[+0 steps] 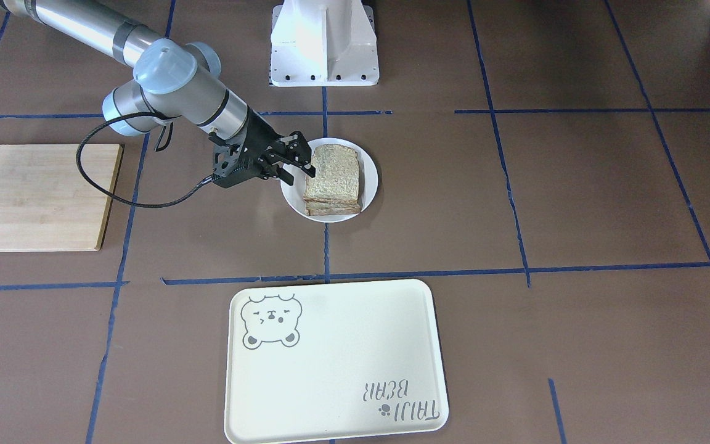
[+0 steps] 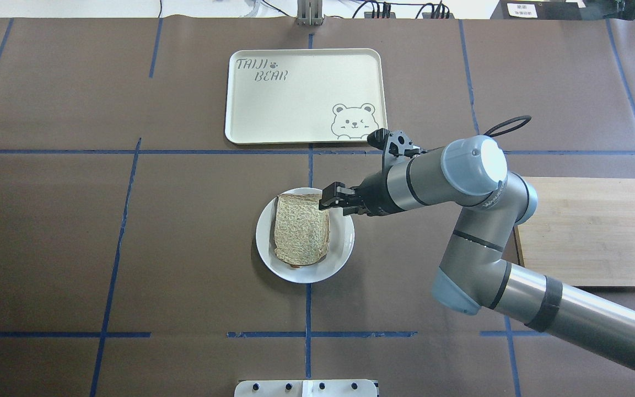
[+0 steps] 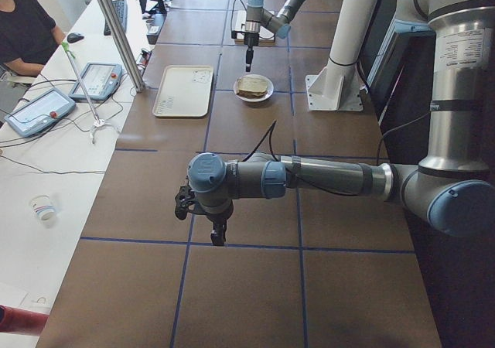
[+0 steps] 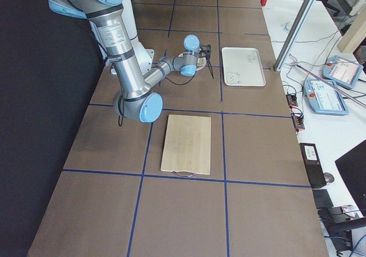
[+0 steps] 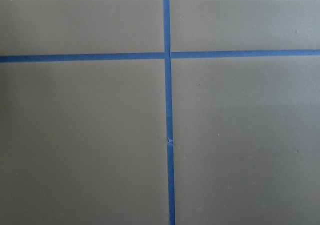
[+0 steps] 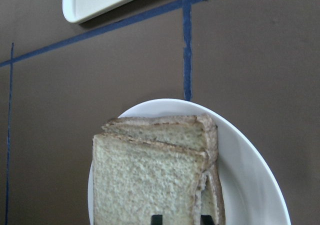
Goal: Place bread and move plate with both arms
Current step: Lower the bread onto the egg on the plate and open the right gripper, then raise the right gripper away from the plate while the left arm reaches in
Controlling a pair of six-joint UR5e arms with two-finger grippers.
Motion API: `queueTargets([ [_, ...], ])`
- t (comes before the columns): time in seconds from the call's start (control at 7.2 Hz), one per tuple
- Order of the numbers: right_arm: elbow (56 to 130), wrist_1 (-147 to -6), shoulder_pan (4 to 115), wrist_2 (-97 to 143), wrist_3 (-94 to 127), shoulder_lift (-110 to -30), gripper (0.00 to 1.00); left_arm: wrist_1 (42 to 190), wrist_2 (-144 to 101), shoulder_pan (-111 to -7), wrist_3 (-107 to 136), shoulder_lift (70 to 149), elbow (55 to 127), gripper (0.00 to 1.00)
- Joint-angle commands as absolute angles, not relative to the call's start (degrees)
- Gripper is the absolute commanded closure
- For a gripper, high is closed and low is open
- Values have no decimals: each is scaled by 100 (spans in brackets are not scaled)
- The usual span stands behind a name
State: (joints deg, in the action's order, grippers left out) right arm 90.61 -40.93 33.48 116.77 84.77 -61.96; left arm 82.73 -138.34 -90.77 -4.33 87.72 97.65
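My right gripper (image 2: 328, 198) hangs over the edge of the plate (image 2: 340, 242), at the side of the bread (image 2: 301, 229). Its two fingers stand a little apart and do not pinch anything. I think the bread is let go.

The bread lies flat on the plate, on top of another slice (image 6: 165, 132). It sits a bit crooked on it.

I think my job right now is to get away from the bread without moving it. I should go straight up, with my fingers kept apart, so they do not catch the crust. A sideways pull could slide the top slice off.

After that, the plate needs neither of my arms. My left gripper (image 3: 218, 238) is well apart from the plate, over bare table. I cannot tell if it is open or closed.

The tray (image 2: 295, 105) is near the plate but not touching it. On it I see only a bear drawing and some letters.
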Motion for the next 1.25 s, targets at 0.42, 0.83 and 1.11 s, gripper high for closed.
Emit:
queueTargets([
  [0.42,9079,-4962,5535,13289,6659,-6687,0,10484,-14238,-8187,2493,9264,9879,0],
  [0.83,9088,-6700,6317,13237,3895,-6960,0,12382,-14168,-6867,5705,10041,9590,0],
  [1.11,9097,-7712,6844,13219,2310,-7197,0,12968,-14020,-6331,6955,10493,9563,0],
])
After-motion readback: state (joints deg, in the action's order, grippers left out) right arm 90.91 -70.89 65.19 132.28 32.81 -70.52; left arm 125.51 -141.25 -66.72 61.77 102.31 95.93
